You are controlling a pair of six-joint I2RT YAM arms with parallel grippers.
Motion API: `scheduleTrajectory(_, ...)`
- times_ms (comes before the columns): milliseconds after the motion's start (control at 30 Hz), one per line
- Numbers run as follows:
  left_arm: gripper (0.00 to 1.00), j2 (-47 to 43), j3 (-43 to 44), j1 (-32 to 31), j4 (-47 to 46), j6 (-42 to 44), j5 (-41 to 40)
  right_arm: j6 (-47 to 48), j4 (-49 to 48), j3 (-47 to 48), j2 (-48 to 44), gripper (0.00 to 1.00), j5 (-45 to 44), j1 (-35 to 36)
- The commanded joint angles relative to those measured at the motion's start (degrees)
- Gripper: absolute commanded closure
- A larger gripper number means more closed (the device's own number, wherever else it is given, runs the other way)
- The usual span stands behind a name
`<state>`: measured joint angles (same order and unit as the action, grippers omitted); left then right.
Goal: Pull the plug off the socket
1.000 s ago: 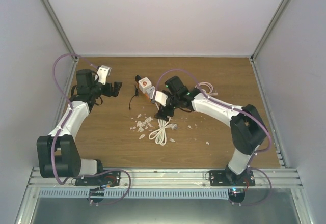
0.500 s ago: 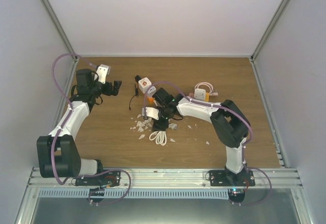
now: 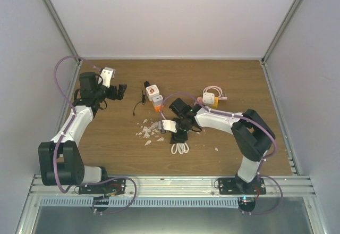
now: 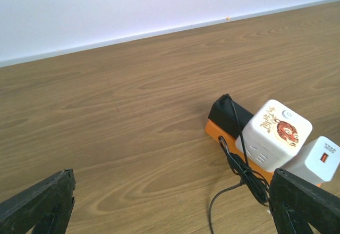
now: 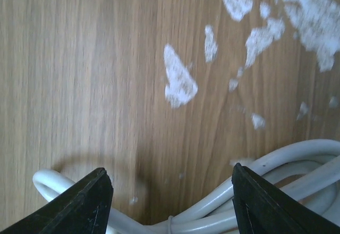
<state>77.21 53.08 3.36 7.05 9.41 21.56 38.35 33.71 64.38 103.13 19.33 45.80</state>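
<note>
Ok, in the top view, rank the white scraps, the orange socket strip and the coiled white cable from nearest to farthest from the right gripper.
1. The coiled white cable, right at the right gripper, on its near side.
2. The white scraps, off to its left.
3. The orange socket strip, farther back and to the left.

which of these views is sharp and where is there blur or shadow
Left wrist: sharpest, wood grain and the tiger print on the white cube read clearly, light even. Right wrist: very close, grain and flakes slightly soft, a dim shadow beside the cable loop. Top external: flat, diffuse light, no glare, flakes too small for detail.
</note>
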Motion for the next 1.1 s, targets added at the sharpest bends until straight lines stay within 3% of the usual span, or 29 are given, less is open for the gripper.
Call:
scheduleTrajectory(0,0.01,0.2,0.6,-0.5,-3.0,-0.1,1.8,2.9,5.0,-5.8,-2.9,0.38,-3.4,-3.1)
scheduleTrajectory(267,0.01,-0.1,-0.5,-0.5,-3.5,1.0,6.1,6.7,6.3,-12.9,-10.2,0.37,-6.4,-10.1)
scheduleTrajectory(533,0.01,0.9,-0.1,-0.5,-2.7,1.9,9.9,9.8,4.7,-14.1,-13.2,0.36,-10.5,-18.8)
scheduleTrajectory(800,0.01,1.4,0.5,-0.5,-2.1,1.9,10.5,2.6,3.2,-5.2,-14.2,0.33,1.3,-17.6)
scheduleTrajectory(1067,0.01,1.4,0.7,-0.5,-2.6,0.3,9.0,-3.4,-4.4,0.2,-7.8,0.34,-2.3,-16.1)
